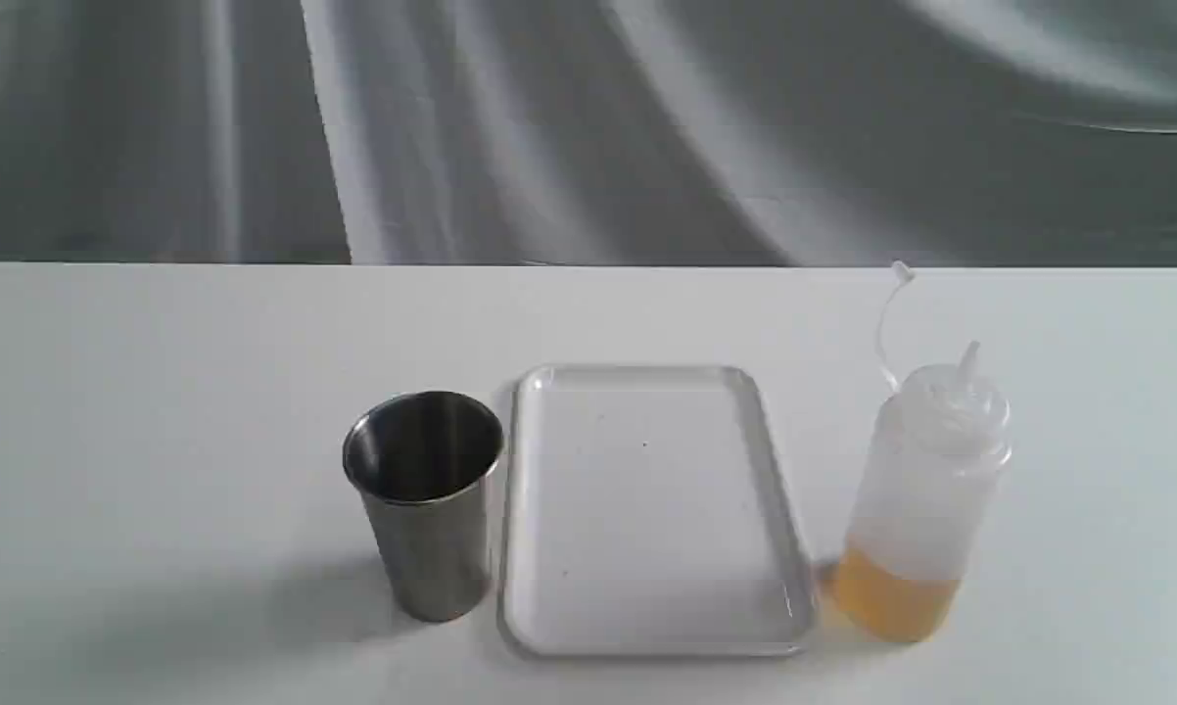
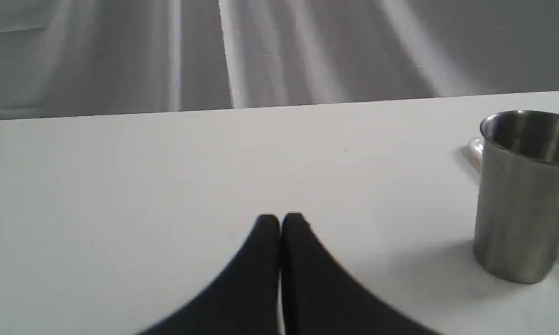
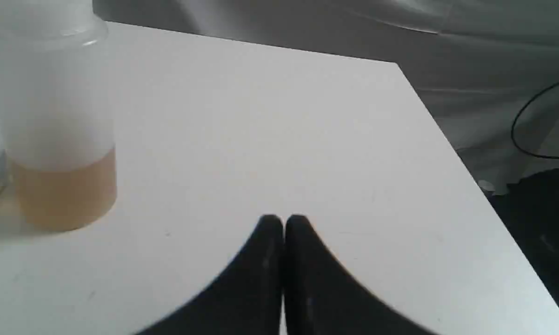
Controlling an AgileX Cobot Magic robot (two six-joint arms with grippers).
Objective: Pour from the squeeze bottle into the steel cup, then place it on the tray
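Exterior view: tray (image 1: 647, 509) between steel cup (image 1: 430, 509) and squeeze bottle (image 1: 926, 490) (left fingers (image 2: 265, 242) and right fingers (image 3: 268, 242) clenched).

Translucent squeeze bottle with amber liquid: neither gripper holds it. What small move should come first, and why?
Probably open the right gripper, ready to approach the translucent squeeze bottle. Its black jaws are pressed shut over the bare white table, while the bottle stands upright and untouched on that arm's side, right of the flat white tray. The brushed steel cup stands on the tray's far side.

squeeze bottle (image 3: 51, 116) cut off at its top (blurred too); steel cup (image 2: 521, 195) clipped, tray (image 2: 475, 148) mostly hidden behind it
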